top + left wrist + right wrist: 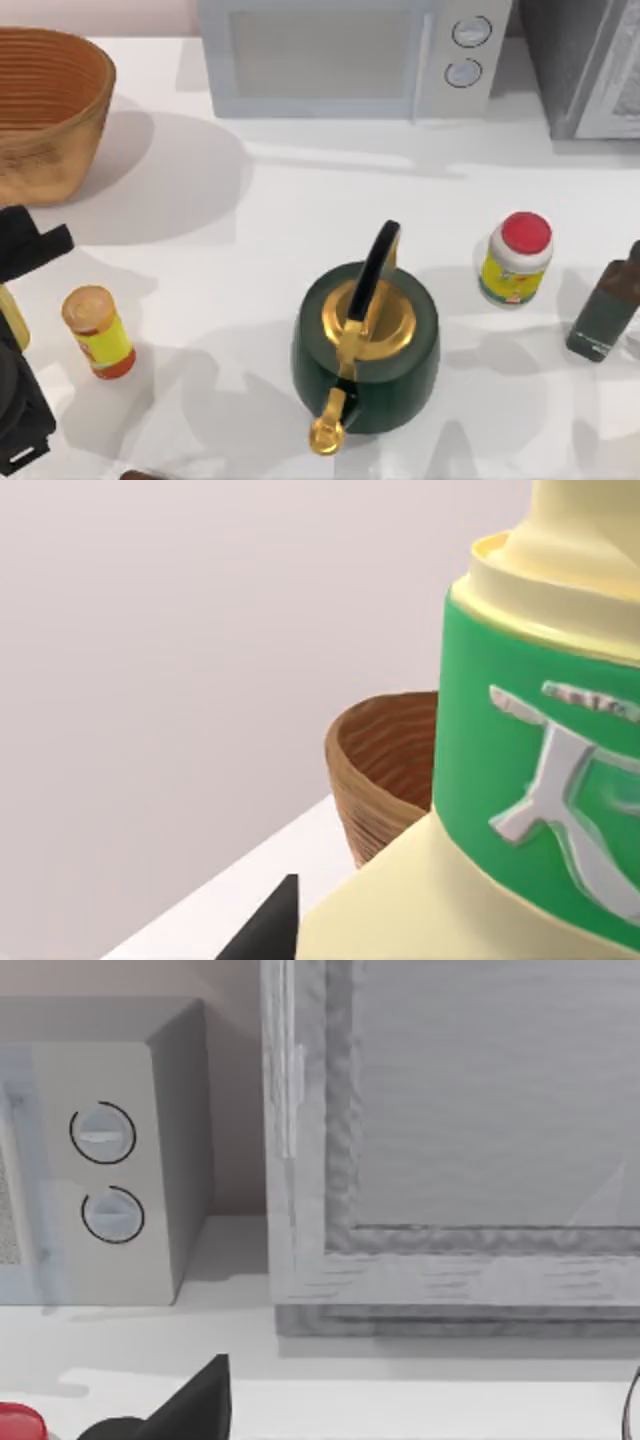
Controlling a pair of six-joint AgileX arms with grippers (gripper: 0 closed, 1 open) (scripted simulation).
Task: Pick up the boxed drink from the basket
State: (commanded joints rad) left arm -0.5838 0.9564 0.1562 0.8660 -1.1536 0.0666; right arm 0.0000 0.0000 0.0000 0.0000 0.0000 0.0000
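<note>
At 9 o'clock on the tabletop, left gripper is holding the boxed drink, clamped, lifted clear of the basket for carrying.

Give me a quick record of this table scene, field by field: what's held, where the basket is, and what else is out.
left claw: at the table's left edge, near the boxed drink
boxed drink: cream carton with green label, close before the left wrist camera, outside the basket
basket: far left corner, wicker
centre: green kettle with gold lid
left front: yellow-labelled bottle
right: red-lidded jar, dark bottle
back: microwave
</note>
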